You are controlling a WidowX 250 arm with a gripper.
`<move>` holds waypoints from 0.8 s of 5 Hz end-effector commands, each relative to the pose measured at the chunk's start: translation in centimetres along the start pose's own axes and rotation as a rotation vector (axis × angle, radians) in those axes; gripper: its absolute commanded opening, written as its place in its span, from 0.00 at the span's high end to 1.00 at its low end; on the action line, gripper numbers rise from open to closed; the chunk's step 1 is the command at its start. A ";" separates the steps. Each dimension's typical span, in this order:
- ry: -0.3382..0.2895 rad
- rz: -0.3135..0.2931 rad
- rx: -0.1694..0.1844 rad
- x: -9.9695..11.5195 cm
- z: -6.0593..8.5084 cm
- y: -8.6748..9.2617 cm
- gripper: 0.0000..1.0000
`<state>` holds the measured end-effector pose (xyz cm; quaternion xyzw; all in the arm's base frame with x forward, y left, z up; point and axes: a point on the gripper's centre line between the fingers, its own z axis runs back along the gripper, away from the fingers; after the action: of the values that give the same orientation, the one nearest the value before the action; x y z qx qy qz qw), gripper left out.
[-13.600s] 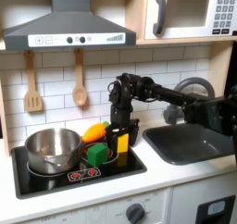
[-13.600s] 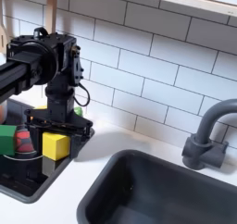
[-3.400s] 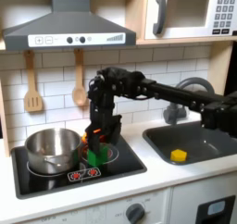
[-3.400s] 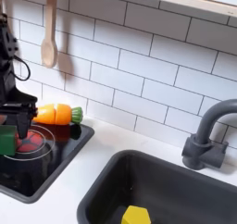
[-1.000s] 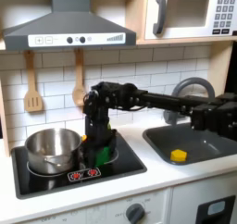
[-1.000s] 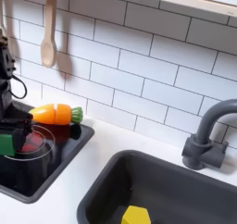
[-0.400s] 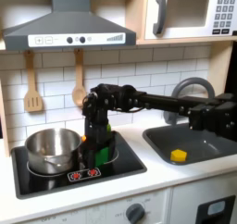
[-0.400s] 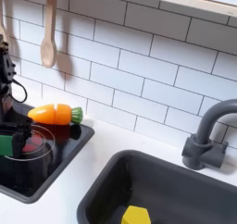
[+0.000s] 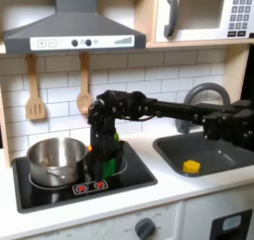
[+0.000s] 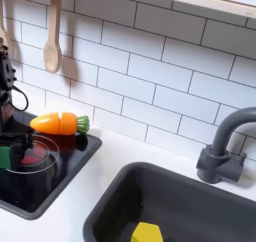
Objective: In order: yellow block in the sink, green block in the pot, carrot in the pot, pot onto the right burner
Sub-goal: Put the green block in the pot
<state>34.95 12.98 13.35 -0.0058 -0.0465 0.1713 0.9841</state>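
My gripper (image 9: 102, 163) is down on the stovetop (image 9: 139, 173), just right of the pot (image 9: 56, 159) in the first exterior view, fingers open around the green block (image 9: 111, 164). The carrot (image 10: 60, 123) lies at the stovetop's back edge in the second exterior view. The yellow block (image 9: 191, 167) sits in the sink (image 9: 228, 155), well apart.

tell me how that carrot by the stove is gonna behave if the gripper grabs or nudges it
The carrot looks like stiff moulded plastic, so probably rigid and light. Its round tapered body lies on its side at the cooktop's back edge, so a nudge may roll it in an arc. The smooth surface could slip between fingers.
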 end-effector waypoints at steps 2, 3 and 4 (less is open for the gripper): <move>-0.006 -0.018 -0.030 -0.6 0.8 -0.8 1.00; 0.001 -0.022 -0.046 -1.0 1.3 -1.3 1.00; 0.002 -0.018 -0.061 -1.3 2.0 -1.3 1.00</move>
<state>33.98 11.26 15.26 -0.0345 -0.0519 0.1595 0.9852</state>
